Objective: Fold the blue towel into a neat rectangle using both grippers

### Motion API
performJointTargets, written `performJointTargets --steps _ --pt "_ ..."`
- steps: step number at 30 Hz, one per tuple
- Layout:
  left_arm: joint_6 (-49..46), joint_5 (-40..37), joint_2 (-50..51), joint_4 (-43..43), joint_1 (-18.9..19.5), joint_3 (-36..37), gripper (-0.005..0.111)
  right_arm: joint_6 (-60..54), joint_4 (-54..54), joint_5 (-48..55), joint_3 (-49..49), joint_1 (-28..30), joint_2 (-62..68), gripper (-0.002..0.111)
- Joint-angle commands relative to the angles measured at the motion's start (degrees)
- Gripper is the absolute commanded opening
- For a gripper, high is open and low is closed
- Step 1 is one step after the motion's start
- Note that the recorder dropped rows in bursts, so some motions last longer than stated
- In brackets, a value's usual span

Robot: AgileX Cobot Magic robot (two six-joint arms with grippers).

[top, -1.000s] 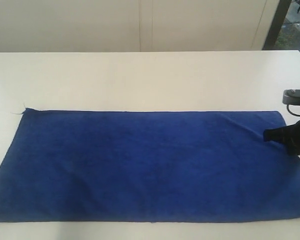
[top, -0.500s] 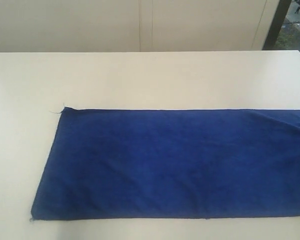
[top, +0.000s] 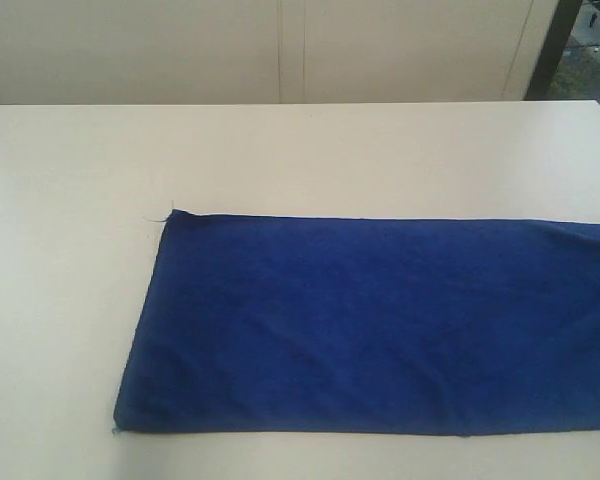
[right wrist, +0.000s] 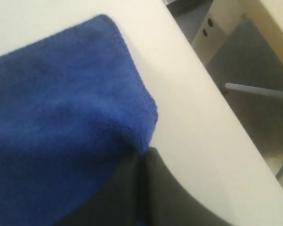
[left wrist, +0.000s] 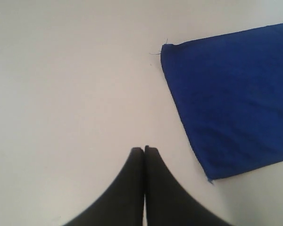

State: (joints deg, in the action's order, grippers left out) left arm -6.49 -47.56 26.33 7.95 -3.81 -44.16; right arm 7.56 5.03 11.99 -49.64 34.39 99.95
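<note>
Blue towel (top: 380, 325) farther right, end seemingly off-frame

Left gripper (left wrist: 144, 149): jaws pressed fully together, with nothing between them.
Left fingers (left wrist: 127, 188): black and smooth, tapering to two blunt tips that meet along a thin seam.
Right gripper (right wrist: 145, 153): jaws closed, pinching the edge of the blue towel (right wrist: 61, 117) at the tips.
Right fingers (right wrist: 179, 197): black; one is bare, the other partly under the draped towel.
Arms and wrists: behind the wrist cameras — only the fingers show.
</note>
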Motion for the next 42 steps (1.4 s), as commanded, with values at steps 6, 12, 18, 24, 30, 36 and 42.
performJointTargets --steps 6,12,18,24,30,36,42 --pt "0.09 -0.46 -0.38 0.35 0.21 0.28 0.000 0.38 -5.03 2.39 -0.42 -6.89 -13.55 0.000" --pt "0.09 -0.46 -0.38 0.35 0.21 0.28 0.000 1.86 -5.59 4.36 -0.42 -16.08 -22.88 0.000" --pt "0.09 -0.46 -0.38 0.35 0.21 0.28 0.000 1.86 -5.61 7.05 -0.55 -27.87 -30.43 0.000" --pt "0.09 -0.46 -0.38 0.35 0.21 0.28 0.000 3.10 -6.03 8.03 -4.16 -46.68 -30.85 0.000" --pt "0.09 -0.46 -0.38 0.35 0.21 0.28 0.000 3.50 -6.89 7.26 -10.44 -64.23 -18.90 0.000" --pt "0.09 -0.46 -0.38 0.35 0.21 0.28 0.000 8.06 -7.02 -3.09 -20.78 -78.27 11.65 0.000" --pt "0.09 -0.46 -0.38 0.35 0.21 0.28 0.000 10.69 -7.02 -1.82 -30.09 -79.68 25.63 0.000"
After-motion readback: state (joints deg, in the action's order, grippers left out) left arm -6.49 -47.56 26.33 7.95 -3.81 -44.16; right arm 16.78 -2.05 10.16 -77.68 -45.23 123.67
